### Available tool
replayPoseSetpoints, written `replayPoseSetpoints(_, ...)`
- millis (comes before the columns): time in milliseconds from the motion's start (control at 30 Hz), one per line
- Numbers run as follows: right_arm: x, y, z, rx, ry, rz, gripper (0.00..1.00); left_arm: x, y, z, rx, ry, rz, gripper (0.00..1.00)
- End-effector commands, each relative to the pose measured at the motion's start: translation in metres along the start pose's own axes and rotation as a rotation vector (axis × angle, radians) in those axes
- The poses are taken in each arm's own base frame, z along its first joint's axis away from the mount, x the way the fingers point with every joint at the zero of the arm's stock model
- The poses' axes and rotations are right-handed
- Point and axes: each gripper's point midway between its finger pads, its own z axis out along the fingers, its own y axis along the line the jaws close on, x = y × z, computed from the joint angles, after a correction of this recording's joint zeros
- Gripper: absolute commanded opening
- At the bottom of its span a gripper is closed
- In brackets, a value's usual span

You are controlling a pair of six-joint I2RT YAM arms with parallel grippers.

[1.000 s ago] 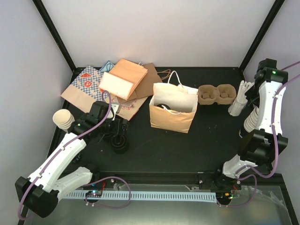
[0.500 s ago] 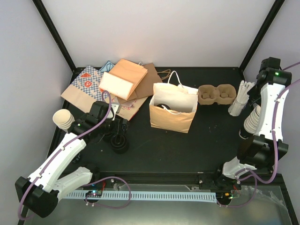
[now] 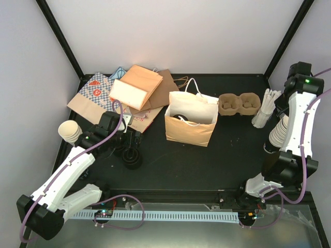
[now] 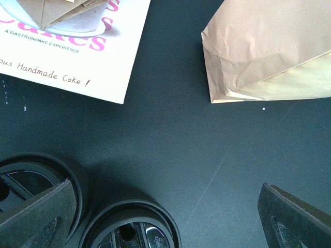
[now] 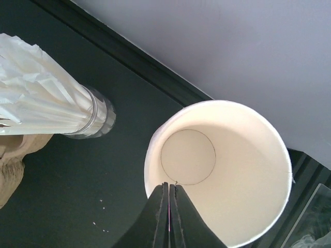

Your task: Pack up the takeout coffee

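The brown pulp two-cup carrier (image 3: pixel 239 104) sits empty at the back right. A round black lid (image 3: pixel 181 114) shows inside the standing paper bag (image 3: pixel 190 126); any cup under it is hidden. My left gripper (image 3: pixel 131 143) (image 4: pixel 166 192) is open and empty, low over the loose black lids (image 4: pixel 129 230) (image 3: pixel 132 158). My right gripper (image 3: pixel 287 98) (image 5: pixel 168 185) is shut with nothing between its fingers. It hangs over the mouth of a lidless cream cup (image 5: pixel 222 170), the top of a stack (image 3: pixel 278 132).
Flat bags and a cake flyer (image 4: pixel 67 41) lie at the back left (image 3: pixel 129 93). A second cup stack (image 3: pixel 70 130) stands at the far left. A glass of white straws (image 5: pixel 46 103) (image 3: pixel 264 111) stands between the carrier and the right cup stack. The table's right edge is close.
My right wrist has risen a little, over the right cup stack. The left arm has not moved.
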Motion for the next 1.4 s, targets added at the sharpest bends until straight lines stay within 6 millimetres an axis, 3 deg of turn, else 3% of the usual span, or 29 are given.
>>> replayPoseSetpoints(0, -0.007, -0.014, -0.020, 0.010, -0.054, 0.033, 0.05, -0.005, -0.004, -0.003, 0.017, -0.025, 0.017, 0.99)
replayPoseSetpoints(67, -0.007, -0.015, -0.022, 0.008, -0.059, 0.034, 0.06, -0.006, -0.004, -0.004, 0.018, -0.028, 0.018, 0.99)
replayPoseSetpoints(167, -0.006, -0.015, -0.021, 0.008, -0.059, 0.030, 0.22, -0.006, -0.004, -0.004, 0.019, -0.028, 0.018, 0.99)
replayPoseSetpoints(700, 0.004, 0.000, 0.011, 0.002, -0.003, 0.005, 0.31, -0.004, -0.005, -0.004, 0.014, -0.026, 0.022, 0.99)
replayPoseSetpoints(1100, 0.008, 0.000, 0.022, 0.022, 0.011, -0.004, 0.24, -0.004, -0.005, -0.003, 0.017, -0.023, 0.022, 0.99)
replayPoseSetpoints(1367, 0.004, -0.005, 0.010, 0.025, -0.013, 0.005, 0.08, -0.004, -0.005, -0.003, 0.017, -0.021, 0.022, 0.99)
